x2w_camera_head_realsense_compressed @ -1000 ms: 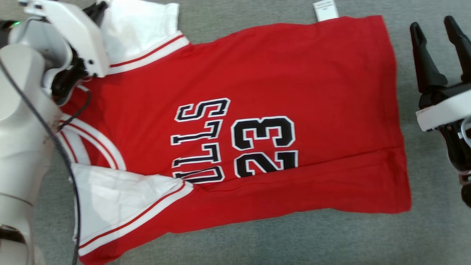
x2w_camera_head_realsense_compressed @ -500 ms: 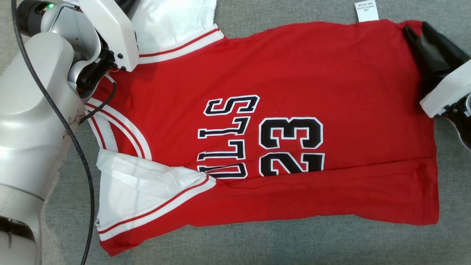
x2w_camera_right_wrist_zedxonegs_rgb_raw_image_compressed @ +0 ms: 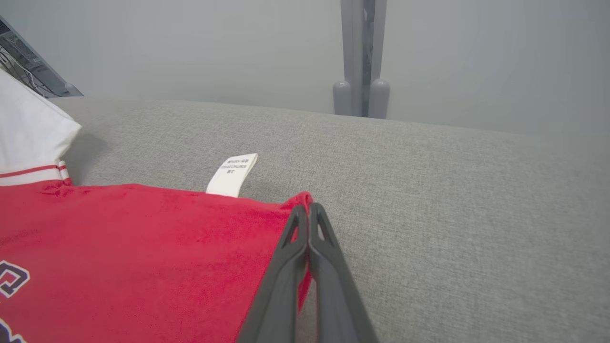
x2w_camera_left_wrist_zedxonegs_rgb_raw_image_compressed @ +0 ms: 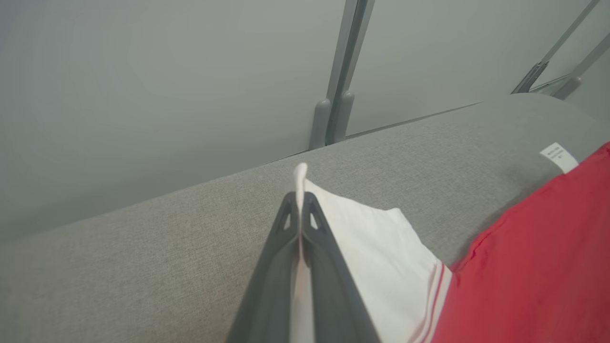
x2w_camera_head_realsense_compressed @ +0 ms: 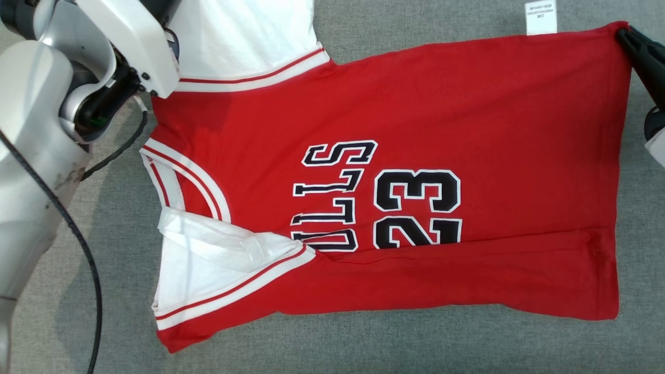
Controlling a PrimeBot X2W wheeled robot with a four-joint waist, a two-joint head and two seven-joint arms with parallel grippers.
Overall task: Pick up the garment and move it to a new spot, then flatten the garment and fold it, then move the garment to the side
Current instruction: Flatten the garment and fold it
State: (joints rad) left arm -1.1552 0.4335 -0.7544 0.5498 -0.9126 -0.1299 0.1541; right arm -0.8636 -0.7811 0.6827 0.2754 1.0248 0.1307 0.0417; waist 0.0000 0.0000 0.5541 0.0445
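We hold the garment (x2w_camera_head_realsense_compressed: 415, 130) by its two far corners, its length running between our claws.
Left to right: our left gripper (x2w_camera_left_wrist_zedxonegs_rgb_raw_image_compressed: 299, 197) is clamped on the white sleeve (x2w_camera_left_wrist_zedxonegs_rgb_raw_image_compressed: 367, 238). The red knit lies flat on the grey woven surface (x2w_camera_head_realsense_compressed: 363, 343), collar left, hem right. A care label (x2w_camera_head_realsense_compressed: 540, 15) pokes past the far edge. Our right gripper (x2w_camera_right_wrist_zedxonegs_rgb_raw_image_compressed: 309, 209) pinches the hem corner (x2w_camera_right_wrist_zedxonegs_rgb_raw_image_compressed: 298, 199). The cloth is soft and limp and will likely sag when lifted.

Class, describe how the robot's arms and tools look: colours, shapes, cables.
The left arm has pale grey and white shells with a black cable trailing along it. The left tool and right tool each have two long, dark grey, tapering fingers with triangular cut-outs near the tips.
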